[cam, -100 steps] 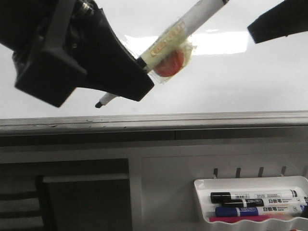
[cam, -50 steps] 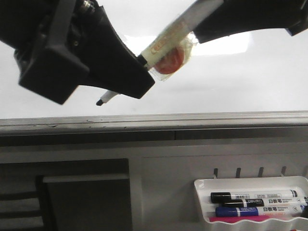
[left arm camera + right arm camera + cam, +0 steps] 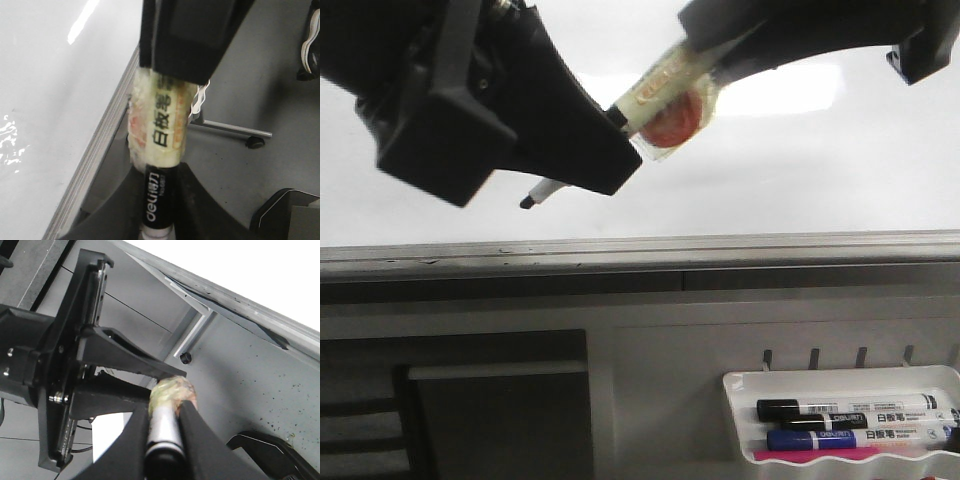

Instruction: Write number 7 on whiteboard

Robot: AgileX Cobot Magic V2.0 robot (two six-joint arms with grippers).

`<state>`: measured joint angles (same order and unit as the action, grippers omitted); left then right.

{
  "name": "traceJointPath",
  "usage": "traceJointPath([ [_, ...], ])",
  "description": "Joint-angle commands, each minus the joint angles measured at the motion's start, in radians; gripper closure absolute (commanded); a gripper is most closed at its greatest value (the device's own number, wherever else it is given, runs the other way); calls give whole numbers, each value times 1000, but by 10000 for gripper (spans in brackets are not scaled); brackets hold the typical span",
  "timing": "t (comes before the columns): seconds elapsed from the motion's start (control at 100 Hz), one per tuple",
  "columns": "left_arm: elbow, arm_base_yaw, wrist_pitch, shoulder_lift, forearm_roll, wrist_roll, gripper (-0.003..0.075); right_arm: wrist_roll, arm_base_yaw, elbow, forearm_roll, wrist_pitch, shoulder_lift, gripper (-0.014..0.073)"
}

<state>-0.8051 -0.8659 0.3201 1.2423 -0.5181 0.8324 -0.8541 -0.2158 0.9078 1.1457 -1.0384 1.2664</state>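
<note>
Gripping one "deli" marker [image 3: 159,175], left gripper [image 3: 616,125] & right gripper [image 3: 165,440] both clamp it.

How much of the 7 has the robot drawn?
None of it: no stroke shows on the whiteboard. Right now the left gripper clamps the marker, and the right gripper is closed on its other end. Still to do: the whole 7, top bar and long stroke.
</note>
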Motion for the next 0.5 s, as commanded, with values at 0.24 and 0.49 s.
traceJointPath([
  [0.24,-31,-2,-127,-63,-91,-2,213,-29,-2,31,68,-26,-20,664],
  [0.49,-28,79,-180,-190,-142,-9,227,-29,-2,-24,50,136,-113,654],
])
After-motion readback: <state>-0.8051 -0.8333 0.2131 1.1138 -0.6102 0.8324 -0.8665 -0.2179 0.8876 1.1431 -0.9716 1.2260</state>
